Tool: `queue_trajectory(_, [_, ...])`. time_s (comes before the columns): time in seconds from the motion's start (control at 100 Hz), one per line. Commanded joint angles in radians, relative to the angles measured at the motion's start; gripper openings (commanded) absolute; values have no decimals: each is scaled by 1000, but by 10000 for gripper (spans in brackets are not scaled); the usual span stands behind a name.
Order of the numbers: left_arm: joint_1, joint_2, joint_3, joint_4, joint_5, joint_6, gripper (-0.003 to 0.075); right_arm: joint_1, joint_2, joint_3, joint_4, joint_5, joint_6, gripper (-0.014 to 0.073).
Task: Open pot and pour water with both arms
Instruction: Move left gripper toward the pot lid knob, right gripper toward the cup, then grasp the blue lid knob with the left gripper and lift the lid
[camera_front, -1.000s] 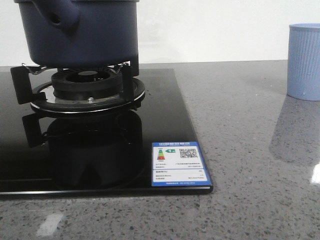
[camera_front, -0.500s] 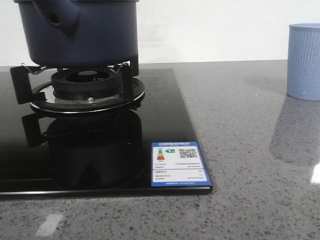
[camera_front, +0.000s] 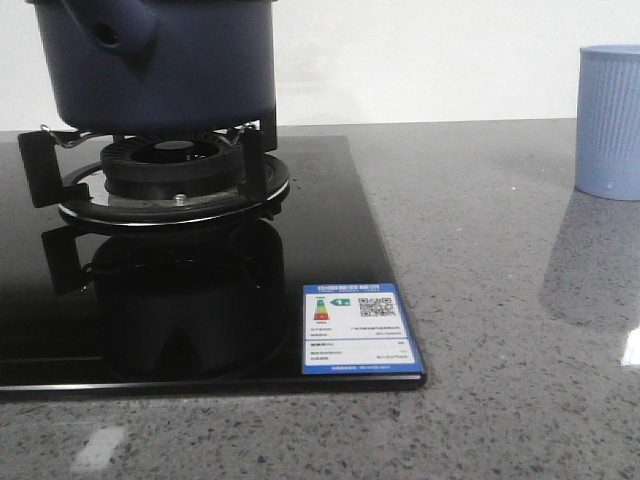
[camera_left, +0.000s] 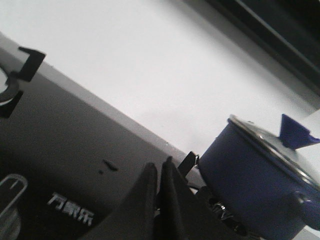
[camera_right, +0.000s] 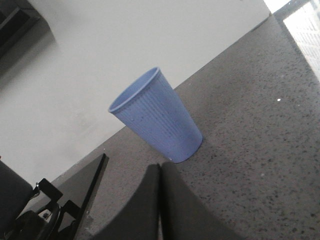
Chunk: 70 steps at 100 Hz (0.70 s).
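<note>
The dark navy-blue pot (camera_front: 170, 65) stands on the burner grate at the front view's top left, its stubby side handle (camera_front: 125, 35) facing the camera. In the left wrist view the pot (camera_left: 255, 180) carries a glass lid (camera_left: 272, 145) with a blue knob (camera_left: 295, 132). My left gripper (camera_left: 160, 165) is shut and empty above the black hob, apart from the pot. My right gripper (camera_right: 161, 166) is shut and empty above the counter, just short of the pale-blue ribbed cup (camera_right: 157, 117). Neither gripper shows in the front view.
The black glass hob (camera_front: 330, 240) with a blue energy label (camera_front: 358, 328) covers the left of the grey speckled counter (camera_front: 500, 300). The burner and its black grate (camera_front: 170, 180) sit under the pot. The cup (camera_front: 610, 120) stands at the far right. A white wall runs behind.
The front view has shifted very slightly; the pot, hob and cup keep their places. No gripper has entered that view.
</note>
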Motion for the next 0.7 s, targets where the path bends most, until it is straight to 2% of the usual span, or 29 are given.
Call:
queue_trajectory(0.0, [-6,5,-117,112,-1,12,-20,-6,8,-95,-55,-20,-6,-66])
queue_trajectory(0.12, [-6,101,-270,293,112,12,-20,-6,101,-211,-169,20,-6,-65])
queue_trajectory(0.33, [-6,333,-483,306,236,31,-20,-6,361,-453,-328,188,-27,-66])
queue_trajectory(0.45, [-30,416,-569,304,299,112,-19,6,484,-568,-338,291,-81,-68])
queue_trajectory(0.58, [-81,453,-607,304,286,133,-15,58,559,-624,-338,303,-81,-67])
queue_trajectory(0.69, [-130,463,-623,304,263,142,59,103,587,-641,-336,308,-81,-55])
